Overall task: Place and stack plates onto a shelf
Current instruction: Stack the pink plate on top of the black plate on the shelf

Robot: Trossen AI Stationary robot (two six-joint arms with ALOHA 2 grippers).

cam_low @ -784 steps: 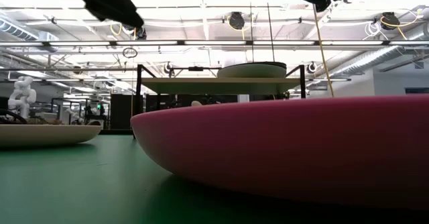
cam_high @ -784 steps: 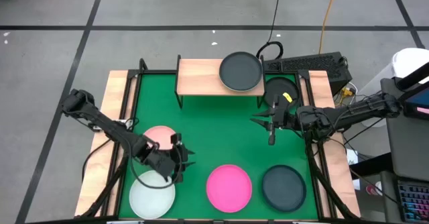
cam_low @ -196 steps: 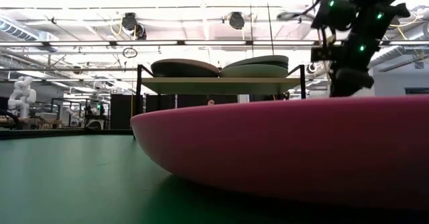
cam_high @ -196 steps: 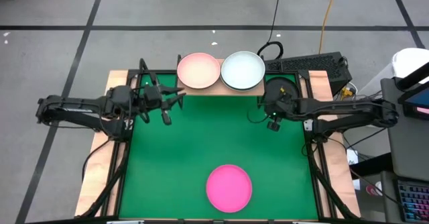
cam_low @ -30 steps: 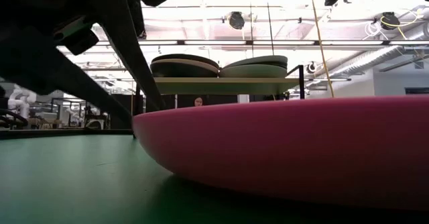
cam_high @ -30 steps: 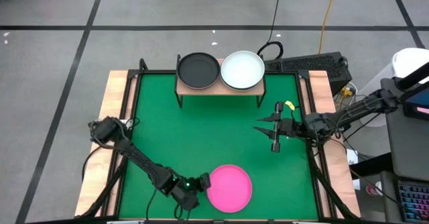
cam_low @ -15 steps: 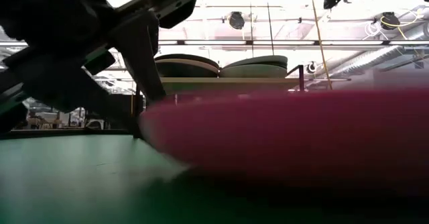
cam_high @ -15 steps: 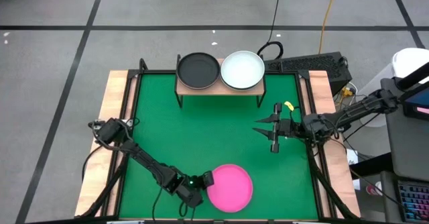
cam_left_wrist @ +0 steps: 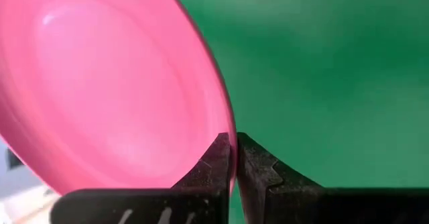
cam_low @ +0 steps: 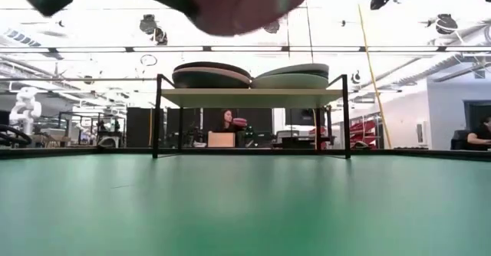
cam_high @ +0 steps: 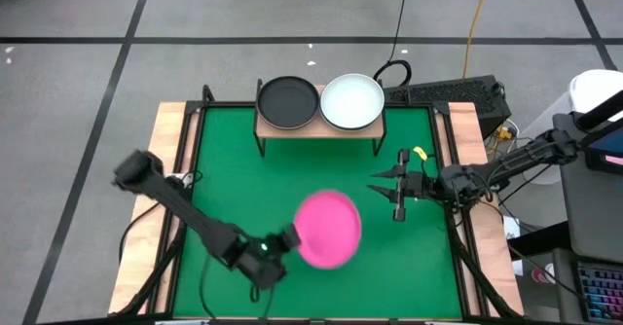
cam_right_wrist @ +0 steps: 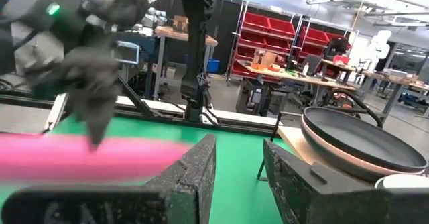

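Left claw [cam_high: 289, 241] clamped, right claw [cam_high: 387, 191] agape

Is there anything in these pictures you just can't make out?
- How many plates lie in each stack on the shelf: the high view shows only the black plate and whitish plate on top.
- The magenta plate in the low view: blurred and cut off by the top edge.
- The left gripper fingers' outer sides: past the left wrist picture's edge.

green mat [cam_high: 282, 184], shelf [cam_high: 319, 128] standing on it
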